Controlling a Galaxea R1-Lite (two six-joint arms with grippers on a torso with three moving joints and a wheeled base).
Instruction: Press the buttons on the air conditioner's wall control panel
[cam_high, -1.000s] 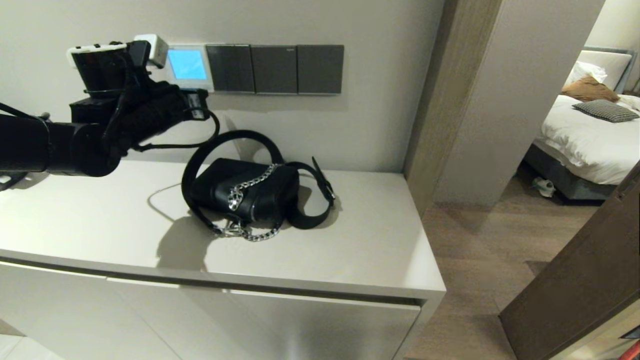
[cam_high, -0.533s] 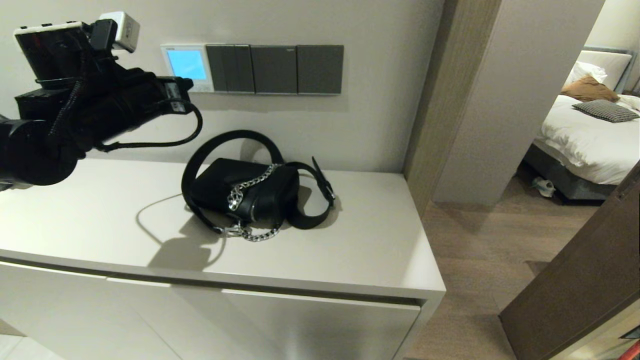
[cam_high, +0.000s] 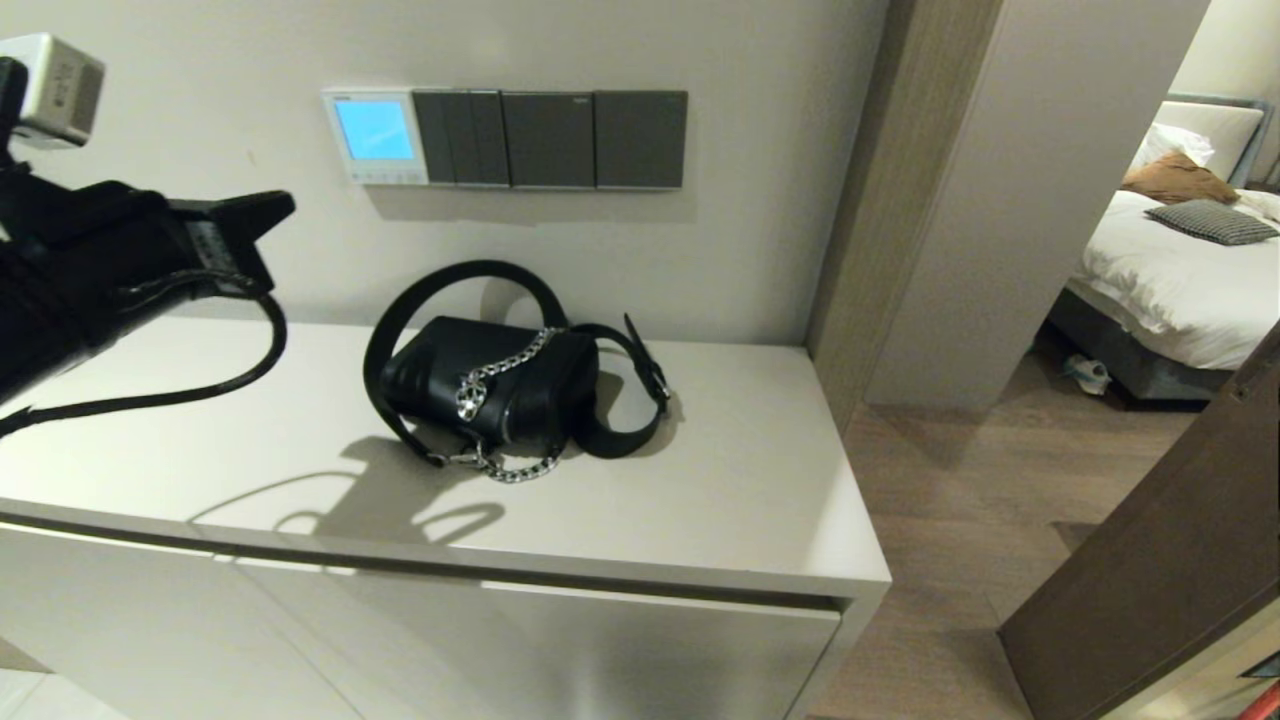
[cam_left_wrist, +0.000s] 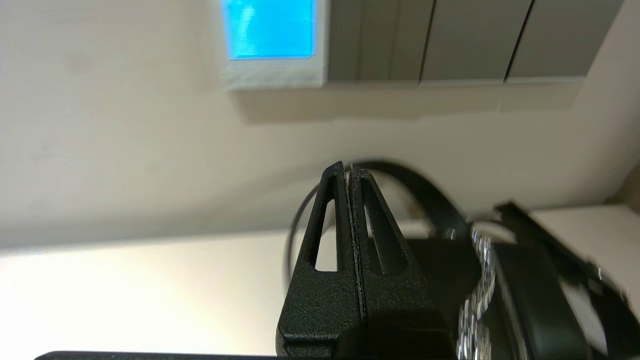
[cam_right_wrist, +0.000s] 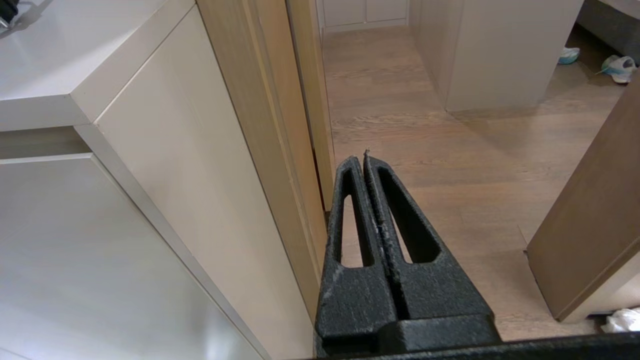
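The white wall control panel with a glowing light-blue screen sits on the wall left of the dark switch plates; it also shows in the left wrist view. Its row of tiny white buttons runs along the bottom edge. My left gripper is shut and empty, well to the left of the panel and below it, apart from the wall; in the left wrist view its fingers are pressed together. My right gripper is shut and empty, parked low beside the cabinet over the floor, out of the head view.
Three dark grey switch plates sit right of the panel. A black handbag with strap and chain lies on the beige cabinet top. A wooden door frame stands right; a bedroom lies beyond.
My left arm has drawn back to the left and away from the panel, uncovering the panel's bottom edge. The screen stays lit. The handbag has not moved.
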